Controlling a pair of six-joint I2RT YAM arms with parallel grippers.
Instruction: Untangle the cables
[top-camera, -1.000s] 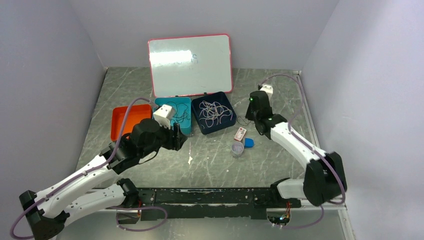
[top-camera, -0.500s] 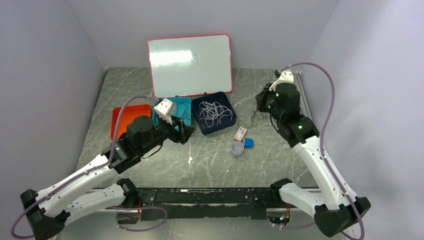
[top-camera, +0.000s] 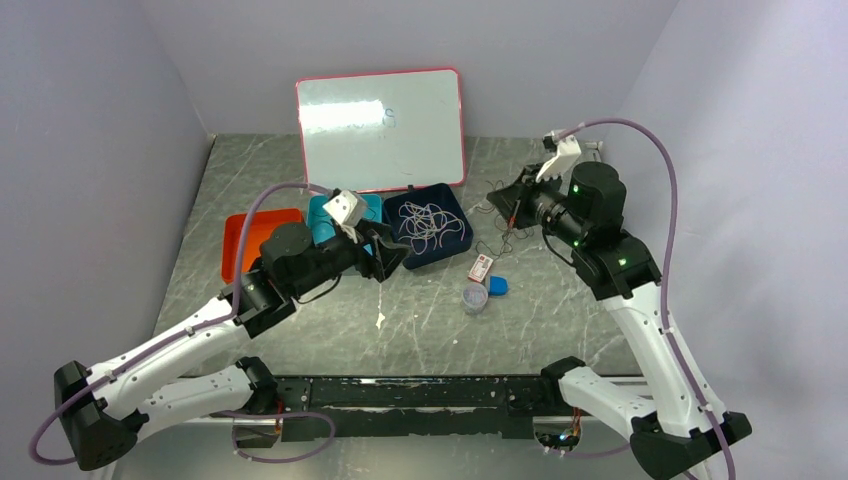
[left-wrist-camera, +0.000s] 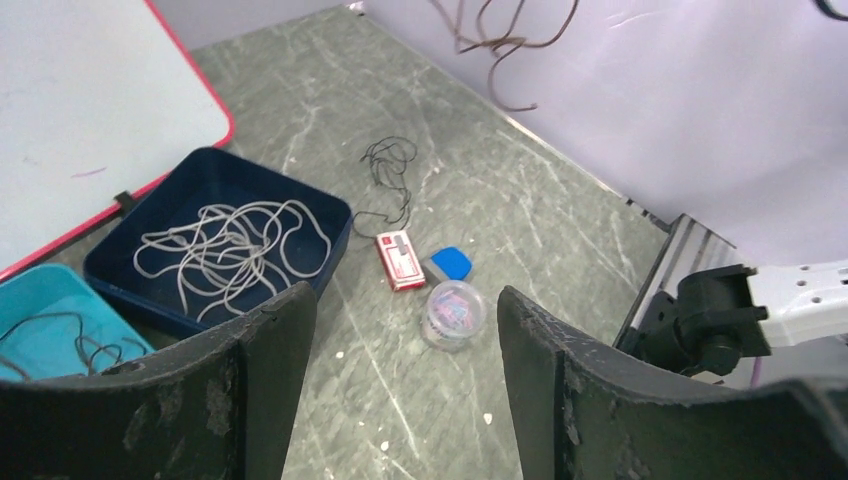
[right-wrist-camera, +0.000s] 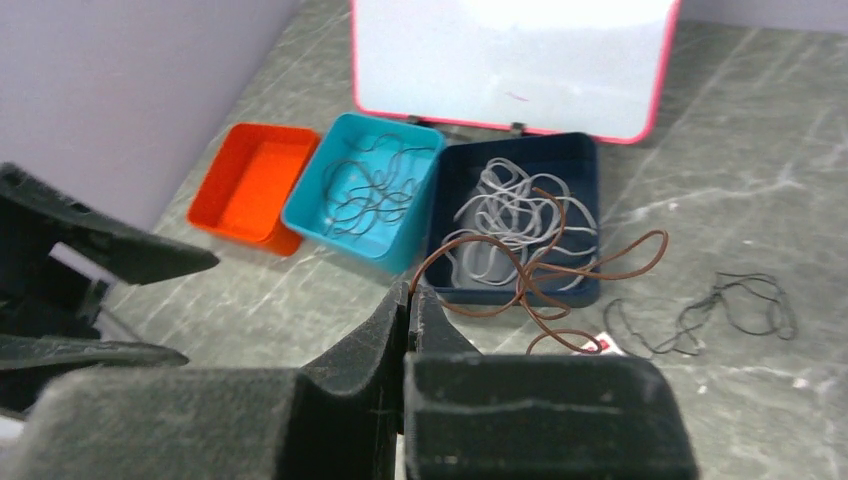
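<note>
My right gripper (right-wrist-camera: 409, 288) is shut on a thin brown cable (right-wrist-camera: 600, 270) and holds it in the air right of the trays; in the top view its loops (top-camera: 505, 235) dangle below the gripper (top-camera: 497, 200). A dark blue tray (top-camera: 430, 258) holds pale grey cables (right-wrist-camera: 510, 215). Black cables (right-wrist-camera: 370, 185) lie in a teal tray (right-wrist-camera: 350, 240). Another thin black cable (left-wrist-camera: 390, 165) lies on the table right of the blue tray. My left gripper (left-wrist-camera: 405, 300) is open and holds nothing, hovering at the blue tray's front left corner.
An orange tray (top-camera: 245, 240) sits left of the teal one. A red-framed whiteboard (top-camera: 380, 125) leans on the back wall. A small red box (top-camera: 481, 268), a blue piece (top-camera: 497, 286) and a clear tub (top-camera: 474, 298) lie in front of the blue tray.
The right arm rose, lifting the brown cable off the table. The left gripper moved right toward the blue tray and opened wider.
</note>
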